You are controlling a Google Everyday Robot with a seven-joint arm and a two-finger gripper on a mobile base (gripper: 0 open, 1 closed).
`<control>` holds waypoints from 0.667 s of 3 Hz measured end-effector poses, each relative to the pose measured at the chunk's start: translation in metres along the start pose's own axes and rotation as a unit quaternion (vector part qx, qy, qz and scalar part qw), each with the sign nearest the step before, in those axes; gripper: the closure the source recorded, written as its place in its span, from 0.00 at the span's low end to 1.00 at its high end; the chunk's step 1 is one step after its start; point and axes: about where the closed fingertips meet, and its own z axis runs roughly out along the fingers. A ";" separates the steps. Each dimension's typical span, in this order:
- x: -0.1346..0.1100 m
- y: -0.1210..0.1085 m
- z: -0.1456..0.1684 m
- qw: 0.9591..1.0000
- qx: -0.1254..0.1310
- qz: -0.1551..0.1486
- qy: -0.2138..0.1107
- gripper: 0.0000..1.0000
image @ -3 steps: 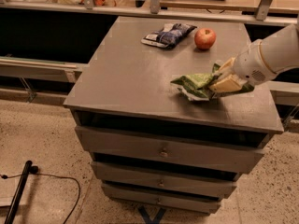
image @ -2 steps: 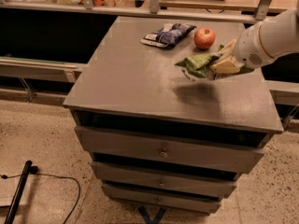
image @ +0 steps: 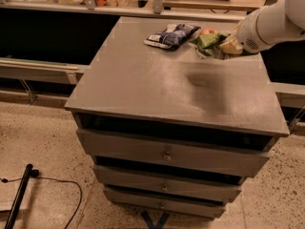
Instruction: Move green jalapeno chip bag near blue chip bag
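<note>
The green jalapeno chip bag [image: 208,42] is crumpled and held in the air above the back right of the cabinet top. My gripper [image: 225,46] is shut on it, with the white arm coming in from the right. The blue chip bag [image: 172,35] lies flat on the cabinet top at the back, just left of the green bag. The green bag hangs close to the blue bag's right end, and a shadow falls on the top below it.
A red apple [image: 208,32] sits behind the green bag, mostly hidden by it. The grey drawer cabinet [image: 143,89] stands on a speckled floor. A rail with shelves runs behind it. A black cable [image: 52,194] lies on the floor at left.
My gripper has lifted the green bag off the cabinet top and carried it back, toward the blue bag and in front of the apple.
</note>
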 end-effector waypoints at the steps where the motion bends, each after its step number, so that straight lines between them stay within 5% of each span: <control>1: -0.009 -0.007 0.015 1.000 0.011 0.004 -0.001 1.00; 2: -0.010 -0.003 0.028 1.000 0.003 0.000 0.012 0.84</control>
